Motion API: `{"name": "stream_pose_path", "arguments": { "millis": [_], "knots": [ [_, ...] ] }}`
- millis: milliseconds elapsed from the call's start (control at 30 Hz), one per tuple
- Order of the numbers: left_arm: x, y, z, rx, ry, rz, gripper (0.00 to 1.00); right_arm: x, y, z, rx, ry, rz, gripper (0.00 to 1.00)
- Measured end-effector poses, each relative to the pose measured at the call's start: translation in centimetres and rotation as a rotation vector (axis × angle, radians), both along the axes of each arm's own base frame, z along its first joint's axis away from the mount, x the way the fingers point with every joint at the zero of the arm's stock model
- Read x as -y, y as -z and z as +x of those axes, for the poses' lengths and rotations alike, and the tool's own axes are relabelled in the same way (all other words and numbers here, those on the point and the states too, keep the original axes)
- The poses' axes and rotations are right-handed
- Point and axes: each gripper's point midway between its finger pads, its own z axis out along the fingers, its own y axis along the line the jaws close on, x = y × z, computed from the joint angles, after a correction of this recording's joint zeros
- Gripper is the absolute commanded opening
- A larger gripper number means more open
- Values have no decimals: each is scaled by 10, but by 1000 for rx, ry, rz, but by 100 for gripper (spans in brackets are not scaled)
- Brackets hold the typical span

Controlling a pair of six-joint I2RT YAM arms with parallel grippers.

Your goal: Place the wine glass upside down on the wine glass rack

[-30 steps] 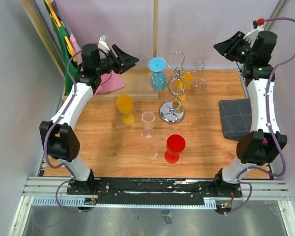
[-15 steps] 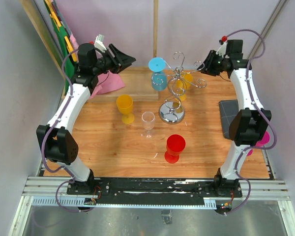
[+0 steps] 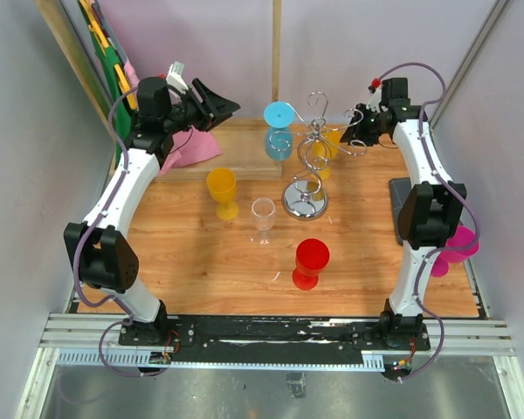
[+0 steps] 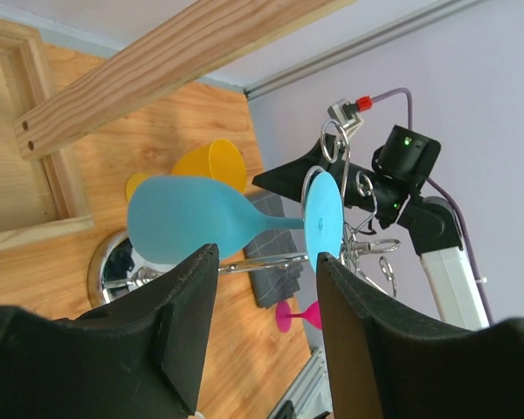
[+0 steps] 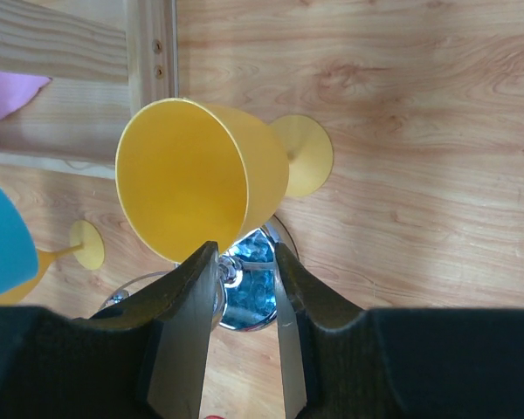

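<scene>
The wooden tabletop (image 3: 201, 271) carries everything. The right arm (image 3: 428, 166) reaches up along the right edge toward the far side and stands in front of two things. One is a grey cloth (image 3: 400, 209) at the right edge, partly cut off by the arm. The other is a pink glass (image 3: 454, 243), mostly in view beside the elbow, crossed by the arm's cable; the left wrist view catches its foot and stem. The left arm (image 3: 127, 188) rises along the left edge to the far left corner, where a flat wooden frame (image 3: 236, 144) and a pink cloth (image 3: 192, 148) lie.

The wine glass rack (image 3: 313, 159) stands near the far edge, right of the middle, its thin chrome wires hard to follow from above. A blue glass (image 3: 279, 131) hangs on the side toward the left edge, foot up. The yellow wine glass (image 5: 188, 179) stands upright on the tabletop just behind the rack, half screened by the wires from above. The right wrist view looks straight into its bowl.

The right claw (image 5: 243, 257) hovers at that glass's rim, fingers partly apart and gripping nothing; whether they touch the rim I cannot tell. The left claw (image 4: 266, 257) hangs wider apart and empty, pointed at the blue glass.

Toward the middle stand a second yellow glass (image 3: 221, 186), a red glass (image 3: 312, 257) and a clear glass (image 3: 263, 211), faint against the wood.
</scene>
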Motion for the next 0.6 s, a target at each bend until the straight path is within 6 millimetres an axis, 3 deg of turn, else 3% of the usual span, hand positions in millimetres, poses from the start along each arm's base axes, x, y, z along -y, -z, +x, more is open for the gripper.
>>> {"name": "stream_pose_path", "arguments": {
  "millis": [600],
  "knots": [
    [-1, -7, -6, 16, -2, -1, 53, -10, 27, 12, -36, -17, -52, 30]
  ]
}}
